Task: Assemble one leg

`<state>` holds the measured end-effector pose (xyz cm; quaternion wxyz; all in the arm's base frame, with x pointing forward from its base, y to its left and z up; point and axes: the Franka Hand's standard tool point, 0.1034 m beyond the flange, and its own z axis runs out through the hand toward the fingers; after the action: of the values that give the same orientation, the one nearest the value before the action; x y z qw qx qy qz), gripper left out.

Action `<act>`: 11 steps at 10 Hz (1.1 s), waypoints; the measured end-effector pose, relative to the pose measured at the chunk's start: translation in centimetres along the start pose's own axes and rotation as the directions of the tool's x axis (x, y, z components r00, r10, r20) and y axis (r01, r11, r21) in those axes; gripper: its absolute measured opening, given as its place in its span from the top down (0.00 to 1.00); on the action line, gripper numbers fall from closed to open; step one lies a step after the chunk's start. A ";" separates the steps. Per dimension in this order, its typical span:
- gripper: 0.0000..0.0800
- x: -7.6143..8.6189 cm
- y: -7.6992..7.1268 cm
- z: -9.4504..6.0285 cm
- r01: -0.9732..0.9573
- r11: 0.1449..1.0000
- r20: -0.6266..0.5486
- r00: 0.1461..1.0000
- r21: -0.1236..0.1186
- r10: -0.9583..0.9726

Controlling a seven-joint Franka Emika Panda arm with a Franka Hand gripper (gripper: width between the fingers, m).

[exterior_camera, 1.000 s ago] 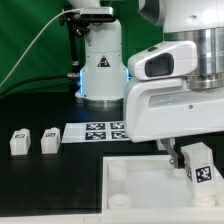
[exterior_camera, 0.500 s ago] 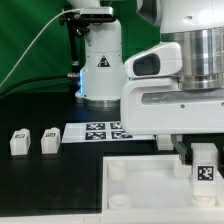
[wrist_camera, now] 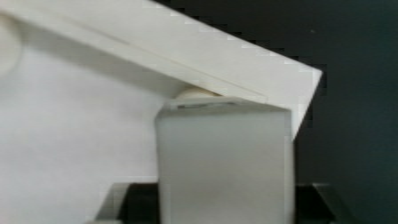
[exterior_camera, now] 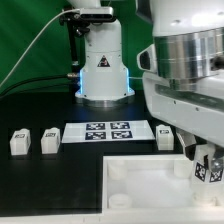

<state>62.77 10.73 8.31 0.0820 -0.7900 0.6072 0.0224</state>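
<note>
My gripper [exterior_camera: 207,160] is shut on a leg [exterior_camera: 208,171], a small white block with a black-and-white tag on its face. It holds the leg upright over the right corner of the large white panel [exterior_camera: 140,188]. In the wrist view the leg [wrist_camera: 222,150] stands between my dark fingers [wrist_camera: 135,206], its far end against the panel's raised corner rim [wrist_camera: 214,62]. I cannot tell whether the leg sits in a socket. Two more legs [exterior_camera: 19,140] [exterior_camera: 50,139] stand at the exterior view's left, and another [exterior_camera: 166,136] just behind the panel.
The marker board [exterior_camera: 108,132] lies behind the panel, in front of the robot's white base [exterior_camera: 102,65]. A green backdrop closes the far side. The black table [exterior_camera: 50,185] shows to the exterior view's left of the panel.
The arm has turned and shifted toward the exterior view's right, carrying the leg slightly right and down. The marker board and the leg behind the panel are now uncovered.
</note>
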 end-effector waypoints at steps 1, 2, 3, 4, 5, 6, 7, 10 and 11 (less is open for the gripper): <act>0.62 0.5 0.2 0.1 -0.143 0.989 0.028 0.989 0.024 0.142; 0.62 0.5 0.3 0.1 -0.231 0.973 0.041 0.972 0.026 0.230; 0.50 0.4 0.3 0.1 -0.240 0.971 0.042 0.970 0.024 0.239; 0.50 0.4 0.4 0.2 -0.217 0.976 0.041 0.976 0.025 0.215; 0.31 0.4 0.4 0.2 -0.187 0.982 0.040 0.982 0.026 0.186; 0.23 0.3 0.4 0.2 -0.186 0.982 0.040 0.982 0.026 0.184; 0.20 -0.2 0.1 0.1 0.004 1.000 0.015 1.000 0.028 -0.004; 0.19 -0.4 -0.1 0.1 0.321 0.947 -0.011 0.947 0.026 -0.321; 0.19 -0.4 -0.1 0.2 0.386 0.922 -0.013 0.923 0.025 -0.385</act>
<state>62.73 11.16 8.21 0.0933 -0.8928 0.4406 -0.0055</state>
